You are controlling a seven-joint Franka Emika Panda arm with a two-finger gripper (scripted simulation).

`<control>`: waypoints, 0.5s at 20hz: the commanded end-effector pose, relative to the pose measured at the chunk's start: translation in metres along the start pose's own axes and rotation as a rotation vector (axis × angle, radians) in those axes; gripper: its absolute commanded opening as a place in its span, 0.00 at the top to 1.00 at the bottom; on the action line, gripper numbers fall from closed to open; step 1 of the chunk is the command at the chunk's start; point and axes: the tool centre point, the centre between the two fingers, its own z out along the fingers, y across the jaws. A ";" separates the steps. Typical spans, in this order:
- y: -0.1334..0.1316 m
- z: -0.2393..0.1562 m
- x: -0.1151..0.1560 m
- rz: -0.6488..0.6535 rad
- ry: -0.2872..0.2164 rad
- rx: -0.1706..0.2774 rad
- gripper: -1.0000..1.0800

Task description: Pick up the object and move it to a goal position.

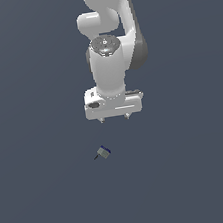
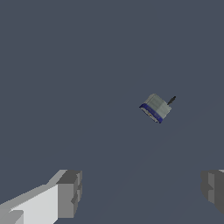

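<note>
Object [image 1: 103, 152] apart from spread gripper [image 1: 114, 118]

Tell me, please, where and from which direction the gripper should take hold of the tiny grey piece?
Grip the grey blocky body across its flat sides, probably from straight above, avoiding the thin black tip. The gripper is open, apart from the piece.

Plain dark grey-blue floor [image 1: 51, 203] — only the object [image 1: 104, 153] on it.
</note>
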 end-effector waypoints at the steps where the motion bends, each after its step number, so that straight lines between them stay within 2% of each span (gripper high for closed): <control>1: 0.000 0.000 0.000 0.000 0.000 0.000 0.04; 10: -0.002 -0.013 0.004 -0.018 0.029 0.002 0.04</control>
